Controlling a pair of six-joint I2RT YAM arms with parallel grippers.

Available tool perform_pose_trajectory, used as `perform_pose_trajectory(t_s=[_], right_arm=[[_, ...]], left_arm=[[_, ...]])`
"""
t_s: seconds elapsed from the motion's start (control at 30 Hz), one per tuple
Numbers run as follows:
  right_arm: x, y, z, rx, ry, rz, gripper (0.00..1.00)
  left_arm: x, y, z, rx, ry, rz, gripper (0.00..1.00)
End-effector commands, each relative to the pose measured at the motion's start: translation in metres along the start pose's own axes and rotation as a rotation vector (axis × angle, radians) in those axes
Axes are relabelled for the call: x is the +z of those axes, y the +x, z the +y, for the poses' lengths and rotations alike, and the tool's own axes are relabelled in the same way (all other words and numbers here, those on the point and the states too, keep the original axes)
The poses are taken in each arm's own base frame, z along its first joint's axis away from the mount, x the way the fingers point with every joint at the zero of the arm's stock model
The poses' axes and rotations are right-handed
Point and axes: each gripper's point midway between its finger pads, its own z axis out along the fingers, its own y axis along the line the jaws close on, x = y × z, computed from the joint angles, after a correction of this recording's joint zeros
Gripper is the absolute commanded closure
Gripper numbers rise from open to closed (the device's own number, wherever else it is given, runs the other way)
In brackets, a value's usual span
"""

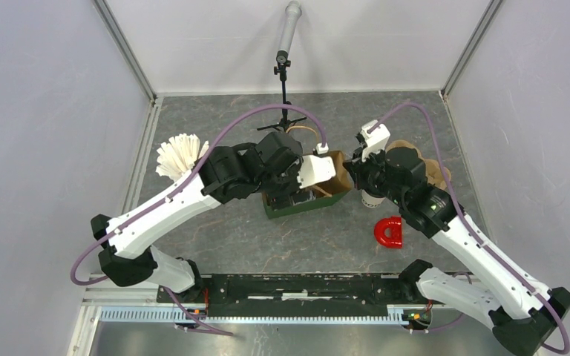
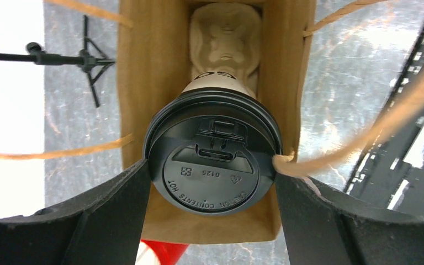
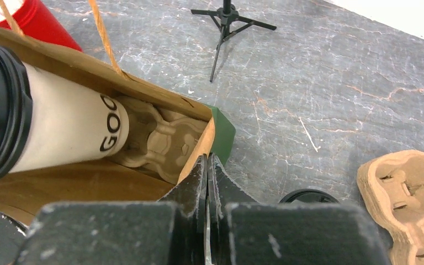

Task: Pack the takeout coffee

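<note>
The green paper bag (image 1: 293, 210) stands open in the middle of the table. A moulded cardboard carrier (image 2: 226, 38) lies at the bottom of the bag. The takeout coffee (image 2: 212, 160) is still held up at the bag's mouth, with its cream body leaning and its foot above the carrier. Its black lid is at about the height of the bag's rim. The packing is therefore not yet done: the cup is still to be lowered into the bag. The left gripper (image 2: 211, 172) hangs over the bag's mouth. Its fingers (image 2: 99, 221) are spread wide and lie against opposite sides of the lid, so it appears to be clasping the cup, not clear of it. The right gripper (image 3: 206, 165) is at the bag's right rim with its jaws pressed together on the paper edge, which I take to be steadying the bag. What seems left is to lower the cup upright into its carrier cell, let go and lift the left arm out of the bag. A second lidded cup (image 1: 372, 199) stands just outside the bag's right side, and a loose carrier (image 3: 406, 204) lies beyond it. If that cup also belongs in the order, it has not been packed.
</note>
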Motion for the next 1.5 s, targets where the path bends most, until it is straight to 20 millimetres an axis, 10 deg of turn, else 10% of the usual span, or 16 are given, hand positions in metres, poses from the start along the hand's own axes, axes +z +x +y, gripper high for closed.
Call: perform_pose_trajectory(t_s=[0.0, 1.47], right_arm=[[-0.003, -0.001, 0.01, -0.035, -0.065, -0.035, 1.0], [-0.032, 0.046, 0.025, -0.104, -0.186, -0.041, 1.0]], left_arm=[[-0.004, -0.004, -0.029, -0.048, 0.105, -0.02, 0.44], [-0.015, -0.023, -0.056, -0.097, 0.027, 0.01, 0.45]])
